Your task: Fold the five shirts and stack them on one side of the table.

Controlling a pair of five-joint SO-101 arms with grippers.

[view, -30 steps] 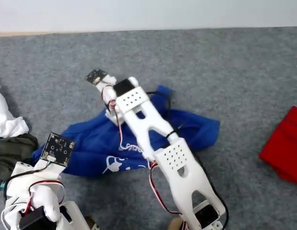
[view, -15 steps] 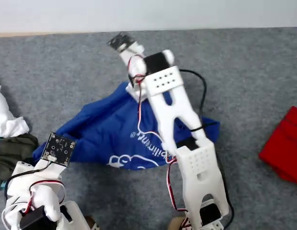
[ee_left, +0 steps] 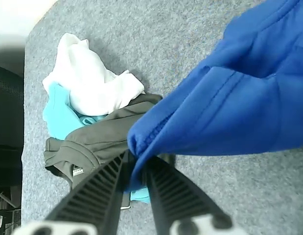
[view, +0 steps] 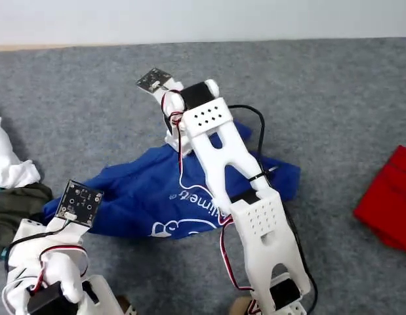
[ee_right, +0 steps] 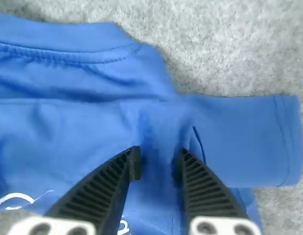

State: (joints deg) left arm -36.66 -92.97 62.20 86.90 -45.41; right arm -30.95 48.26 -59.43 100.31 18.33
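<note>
A blue shirt with white print lies spread across the middle of the grey table. My right gripper is at the shirt's far edge, opening on a ridge of the blue cloth; from above it sits at the end of the long white arm. My left gripper is shut on a hemmed corner of the blue shirt at its near-left end, by the left arm.
A heap of a white shirt, a cyan shirt and an olive shirt lies at the table's left edge. A red shirt lies at the right edge. Bare grey table stretches along the back.
The right gripper lifted the shirt's far edge toward the back of the table, then came down and slightly left. The blue shirt is about as wide as before. The left arm stayed put.
</note>
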